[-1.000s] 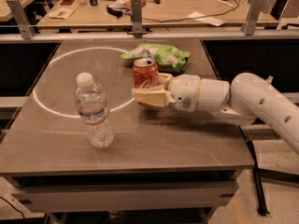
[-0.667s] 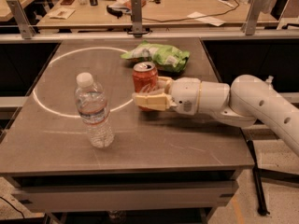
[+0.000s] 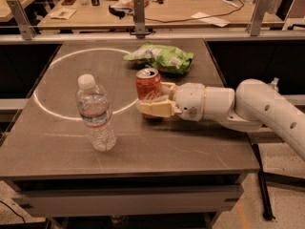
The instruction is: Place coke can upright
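Note:
The coke can [image 3: 147, 84] is red with a silver top and stands upright near the middle of the table [image 3: 190, 147]. My gripper [image 3: 150, 99] reaches in from the right and is opening around the can's lower half. One cream finger [image 3: 155, 109] crosses the can's front and the other [image 3: 167, 87] sits behind it. The can's base is hidden by the front finger, so I cannot tell if it touches the table.
A clear water bottle [image 3: 96, 114] with a white cap stands to the can's left. A green chip bag [image 3: 162, 57] lies just behind the can. A white circle [image 3: 52, 113] is marked on the tabletop. A cluttered bench [image 3: 181, 6] runs behind the table.
The gripper and the can have come down slightly toward the table. The bottle and the chip bag have not moved.

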`<action>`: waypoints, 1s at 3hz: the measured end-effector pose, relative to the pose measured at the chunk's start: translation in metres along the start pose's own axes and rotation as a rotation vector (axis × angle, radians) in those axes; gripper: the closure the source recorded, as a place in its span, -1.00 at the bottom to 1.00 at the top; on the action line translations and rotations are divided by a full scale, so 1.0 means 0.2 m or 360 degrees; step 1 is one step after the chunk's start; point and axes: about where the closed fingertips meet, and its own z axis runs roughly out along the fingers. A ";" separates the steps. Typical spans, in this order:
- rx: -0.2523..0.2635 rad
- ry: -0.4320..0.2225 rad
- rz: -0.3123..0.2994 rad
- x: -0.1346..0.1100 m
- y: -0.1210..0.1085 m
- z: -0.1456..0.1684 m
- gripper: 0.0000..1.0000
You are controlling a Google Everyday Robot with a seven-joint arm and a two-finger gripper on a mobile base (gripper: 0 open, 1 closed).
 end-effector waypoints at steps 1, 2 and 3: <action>-0.0025 -0.0011 -0.0007 0.02 0.02 0.01 0.19; -0.0042 -0.0014 -0.0029 0.02 0.03 0.01 -0.30; -0.0061 -0.0007 -0.0045 0.02 0.03 0.02 -0.76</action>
